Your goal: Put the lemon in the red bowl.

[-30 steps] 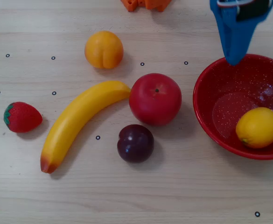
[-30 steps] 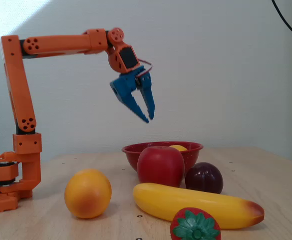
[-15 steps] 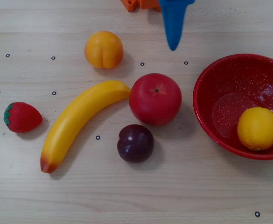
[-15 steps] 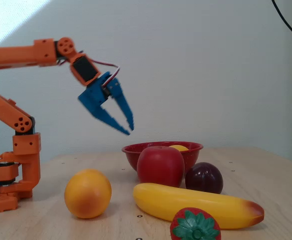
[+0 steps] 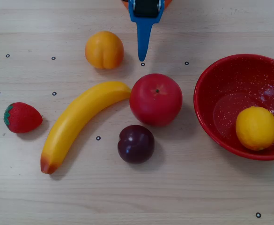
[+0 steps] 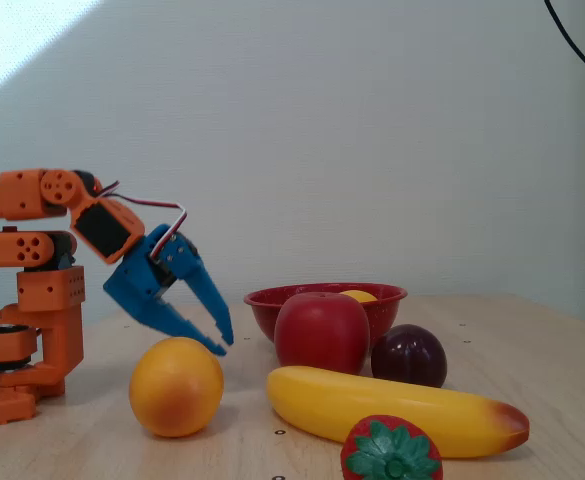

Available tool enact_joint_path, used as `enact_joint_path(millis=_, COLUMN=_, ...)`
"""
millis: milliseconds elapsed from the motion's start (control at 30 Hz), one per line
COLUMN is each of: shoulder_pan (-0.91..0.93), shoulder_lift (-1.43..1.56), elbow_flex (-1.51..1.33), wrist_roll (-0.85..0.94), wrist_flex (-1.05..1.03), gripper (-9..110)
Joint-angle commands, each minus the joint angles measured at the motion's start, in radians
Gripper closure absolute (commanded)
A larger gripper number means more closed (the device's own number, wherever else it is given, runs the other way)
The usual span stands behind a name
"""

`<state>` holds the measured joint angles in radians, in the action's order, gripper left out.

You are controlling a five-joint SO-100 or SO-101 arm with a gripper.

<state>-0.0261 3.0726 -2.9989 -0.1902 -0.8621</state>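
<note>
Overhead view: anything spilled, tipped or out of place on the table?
Nothing stands out. The lemon sits inside the red bowl, which is upright. The banana, apple, plum, peach and strawberry lie apart on the table. The gripper holds nothing.

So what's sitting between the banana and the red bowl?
In the overhead view, the apple lies between the banana and the red bowl, with the plum just below that line.

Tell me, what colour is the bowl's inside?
Glossy red with fine white speckles, clearest in the overhead view.
</note>
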Motion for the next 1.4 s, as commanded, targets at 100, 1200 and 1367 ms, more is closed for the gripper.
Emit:
enact_joint_path(millis=100, shoulder_pan=-0.021, shoulder_lift=0.132, elbow_flex=-0.054, wrist_roll=0.052, wrist_flex=0.044, gripper=101)
enact_joint_path(millis=1200, shoulder_pan=0.011, shoulder_lift=0.158, elbow_flex=-0.120, wrist_roll=0.161, wrist_flex=-0.021, gripper=101)
enact_joint_path(millis=1367, shoulder_pan=0.011, shoulder_lift=0.158, elbow_flex=-0.120, wrist_roll=0.161, wrist_flex=-0.021, gripper=101)
